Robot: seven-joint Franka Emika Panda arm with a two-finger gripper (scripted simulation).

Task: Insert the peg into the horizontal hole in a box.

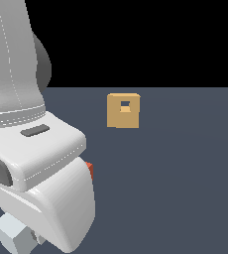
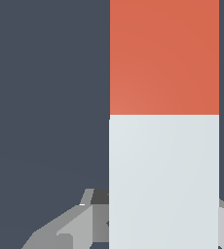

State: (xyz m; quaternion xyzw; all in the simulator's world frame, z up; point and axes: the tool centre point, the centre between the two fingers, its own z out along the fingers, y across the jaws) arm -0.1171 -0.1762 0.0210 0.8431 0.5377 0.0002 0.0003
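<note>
The tan box [image 1: 123, 110] stands on the dark floor in the middle of the exterior view, and its small square hole [image 1: 125, 105] faces the camera. Most of the peg is hidden behind the arm there. Its red tip [image 1: 89, 169] shows beside the arm's white shell, nearer the camera than the box and toward the exterior view's left. In the wrist view the peg [image 2: 163, 160] runs up the frame, with the red-orange section [image 2: 163, 56] beyond the pale part. My gripper [image 2: 163, 221] is shut on the pale part, a grey finger [image 2: 87, 219] showing on each side.
The arm's large white links [image 1: 41, 163] fill the exterior view's left side and hide the gripper there. The peg's pale end shows under the arm at the lower left. Dark floor [image 1: 185, 188] surrounds the box.
</note>
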